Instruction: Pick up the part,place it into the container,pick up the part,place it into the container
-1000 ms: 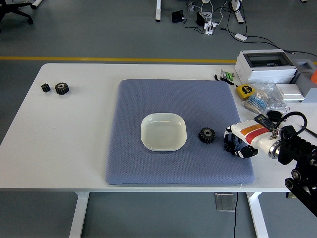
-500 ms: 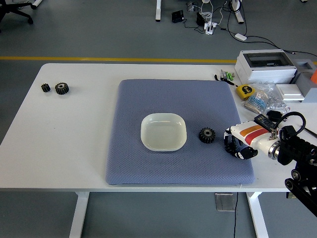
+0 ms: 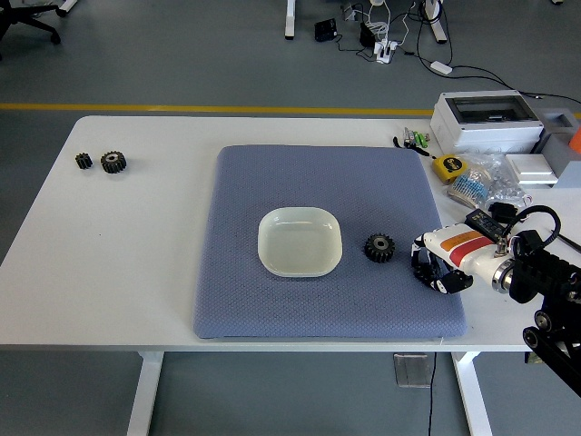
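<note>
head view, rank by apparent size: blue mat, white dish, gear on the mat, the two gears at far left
1. blue mat
2. white dish
3. gear on the mat
4. larger far-left gear
5. smaller far-left gear

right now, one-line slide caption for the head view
Right hand curled beside a black gear on the blue mat, the white container empty, two more gears at the table's far left.

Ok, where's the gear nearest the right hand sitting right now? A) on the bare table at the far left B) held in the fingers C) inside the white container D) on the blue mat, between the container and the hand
D: the black gear lies on the blue mat, right of the empty white container and left of the right hand, which is not touching it.
</note>
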You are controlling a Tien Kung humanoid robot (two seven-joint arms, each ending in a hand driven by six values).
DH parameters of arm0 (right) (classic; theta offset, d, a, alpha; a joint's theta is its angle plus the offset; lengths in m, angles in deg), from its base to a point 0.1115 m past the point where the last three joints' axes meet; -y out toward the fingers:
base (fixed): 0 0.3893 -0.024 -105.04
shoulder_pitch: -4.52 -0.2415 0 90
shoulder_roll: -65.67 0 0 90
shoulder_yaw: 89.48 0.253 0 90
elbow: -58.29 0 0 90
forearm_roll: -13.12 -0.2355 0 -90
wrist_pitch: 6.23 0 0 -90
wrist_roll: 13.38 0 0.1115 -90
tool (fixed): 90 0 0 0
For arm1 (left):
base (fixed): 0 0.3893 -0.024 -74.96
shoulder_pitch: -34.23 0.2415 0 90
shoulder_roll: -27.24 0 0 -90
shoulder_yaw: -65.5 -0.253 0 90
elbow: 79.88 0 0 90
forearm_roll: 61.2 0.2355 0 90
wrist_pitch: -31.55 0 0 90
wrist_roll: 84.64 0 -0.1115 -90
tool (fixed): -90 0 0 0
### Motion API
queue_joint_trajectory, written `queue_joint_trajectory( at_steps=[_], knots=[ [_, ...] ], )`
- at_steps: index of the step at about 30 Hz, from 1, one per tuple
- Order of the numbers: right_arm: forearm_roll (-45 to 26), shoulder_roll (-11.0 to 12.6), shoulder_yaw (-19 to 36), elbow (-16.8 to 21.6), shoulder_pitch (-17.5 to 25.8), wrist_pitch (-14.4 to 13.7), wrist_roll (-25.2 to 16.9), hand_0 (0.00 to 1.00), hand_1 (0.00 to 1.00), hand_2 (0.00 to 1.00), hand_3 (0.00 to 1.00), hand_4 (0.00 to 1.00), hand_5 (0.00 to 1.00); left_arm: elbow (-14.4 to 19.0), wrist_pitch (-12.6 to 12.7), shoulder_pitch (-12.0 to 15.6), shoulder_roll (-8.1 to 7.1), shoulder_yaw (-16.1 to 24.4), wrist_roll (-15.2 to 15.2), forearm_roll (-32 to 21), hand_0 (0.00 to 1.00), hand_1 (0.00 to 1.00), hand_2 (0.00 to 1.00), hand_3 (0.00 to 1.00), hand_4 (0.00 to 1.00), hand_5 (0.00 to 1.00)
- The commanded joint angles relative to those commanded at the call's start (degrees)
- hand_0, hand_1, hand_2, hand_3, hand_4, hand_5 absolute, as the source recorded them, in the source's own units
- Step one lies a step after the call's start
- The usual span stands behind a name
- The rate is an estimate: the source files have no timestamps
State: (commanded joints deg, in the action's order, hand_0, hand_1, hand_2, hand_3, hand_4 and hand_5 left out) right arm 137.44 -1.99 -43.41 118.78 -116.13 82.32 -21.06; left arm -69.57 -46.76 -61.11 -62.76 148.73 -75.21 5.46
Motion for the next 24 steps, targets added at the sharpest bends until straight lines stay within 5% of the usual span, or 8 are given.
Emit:
queue_joint_trajectory(
  at_steps=[12,24],
  knots=[
    [0.35,0.33,0.90,1.11,0.09,-0.42,-0.16,0.046,0.168,0.284,0.447,0.717,0.095,0.00,-0.01,0.01,0.00,0.00,-0.01,0.03,0.712,0.720,0.770,0.610,0.702,0.558],
    [0.25,0.65,2.08,6.31,-0.75,0.32,0.42,0.038,0.172,0.286,0.437,0.698,0.106,0.00,-0.06,0.05,0.00,0.21,-0.02,0.32,0.712,0.720,0.770,0.610,0.701,0.558]
  ],
)
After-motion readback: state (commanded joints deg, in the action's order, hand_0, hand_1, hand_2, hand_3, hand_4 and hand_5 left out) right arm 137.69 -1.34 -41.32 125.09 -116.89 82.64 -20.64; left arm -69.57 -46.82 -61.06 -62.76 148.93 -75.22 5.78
